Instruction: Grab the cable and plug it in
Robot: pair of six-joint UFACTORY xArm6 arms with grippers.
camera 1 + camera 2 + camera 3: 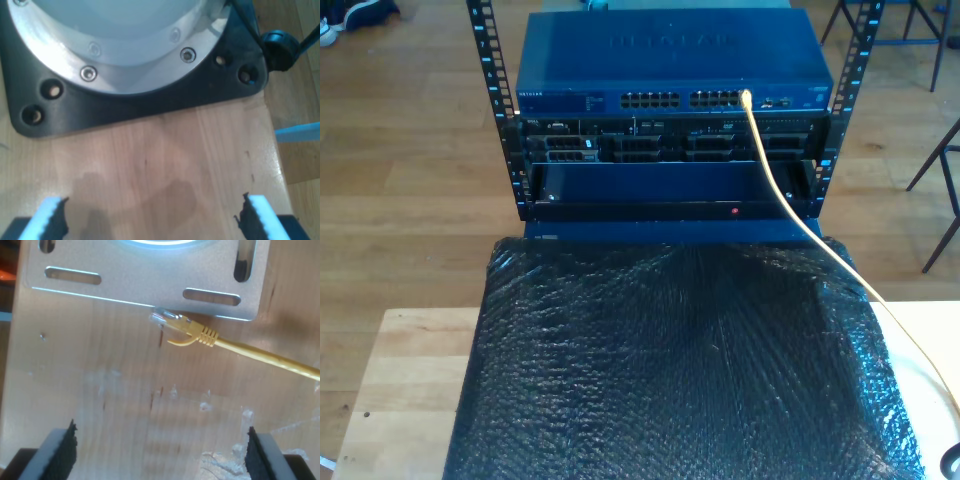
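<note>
The yellow cable (260, 354) lies on the wooden table, its clear plug (162, 318) resting against the edge of a silver slotted plate (150, 280). My second gripper (160, 455) hovers open a short way back from the plug, with nothing between its fingers. In the exterior view the cable (790, 205) runs from a port at the right of the blue network switch (670, 60) down across the black sheet toward the view's lower right. My first gripper (155, 220) is open over bare wood, facing a black base plate (150, 102).
A black bubble-wrap sheet (670, 370) covers the middle of the table (410, 370). The switch sits in a rack (495, 110) over darker equipment. Chair legs (940, 170) stand at the exterior view's right. A black knob (280, 47) sits beside the base plate.
</note>
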